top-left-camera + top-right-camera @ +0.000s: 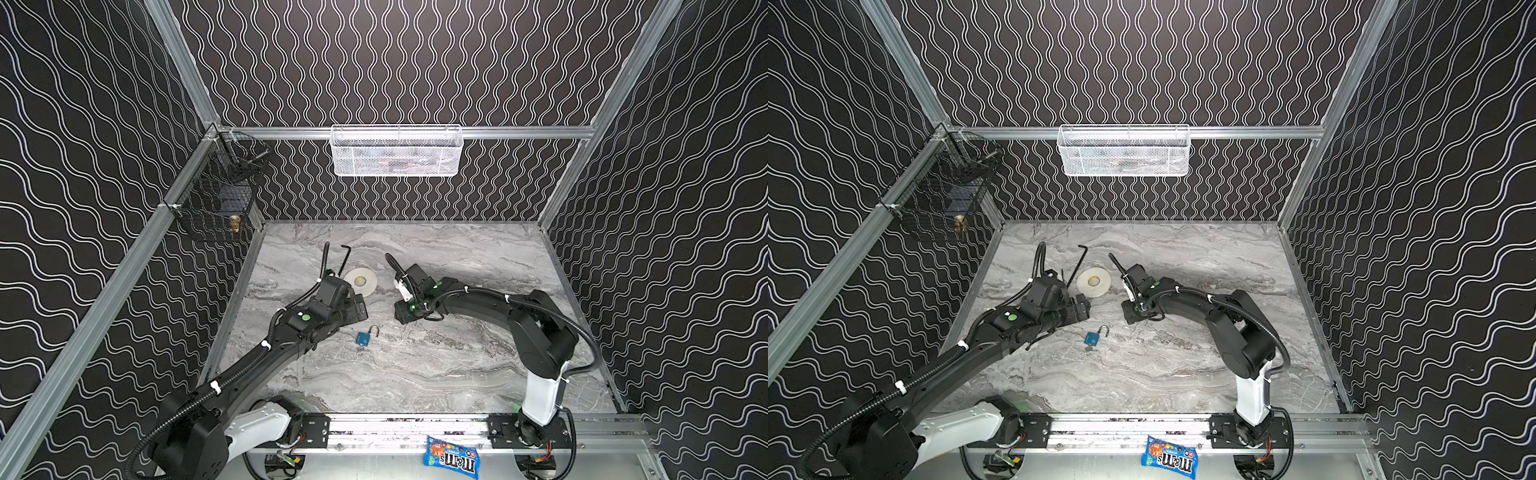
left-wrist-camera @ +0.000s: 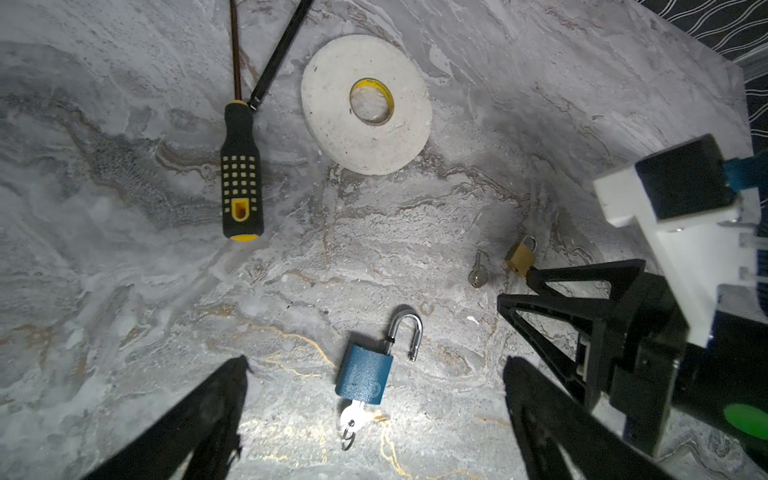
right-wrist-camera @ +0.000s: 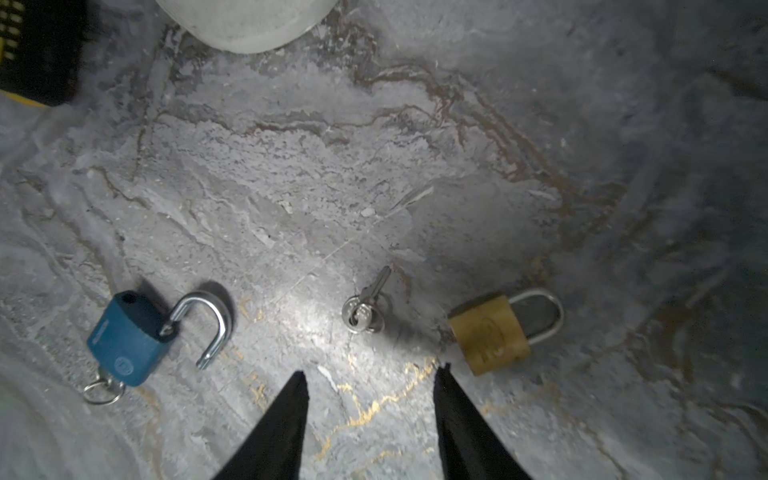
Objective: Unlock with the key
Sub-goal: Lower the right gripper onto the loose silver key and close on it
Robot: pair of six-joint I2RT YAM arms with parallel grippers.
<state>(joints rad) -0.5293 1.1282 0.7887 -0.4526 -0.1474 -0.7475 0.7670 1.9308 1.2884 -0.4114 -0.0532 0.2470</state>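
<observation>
A blue padlock (image 2: 365, 370) lies on the marble table with its shackle swung open and a key (image 2: 353, 415) in its keyhole; it shows in both top views (image 1: 363, 338) (image 1: 1093, 337). My left gripper (image 2: 376, 361) hovers over it, open wide, touching nothing. A small brass padlock (image 3: 490, 334) with its shackle shut lies next to a loose key (image 3: 365, 305) on a ring. My right gripper (image 3: 371, 371) stands just short of that key, jaws apart and empty. In the top views the right arm hides the brass lock and the loose key.
A white tape roll (image 1: 360, 281), a black-and-yellow screwdriver (image 2: 241, 174) and a black hex key (image 1: 345, 259) lie behind the left gripper. A white mesh basket (image 1: 397, 151) and a black wire basket (image 1: 216, 199) hang on the walls. A candy bag (image 1: 451, 457) lies at the front rail.
</observation>
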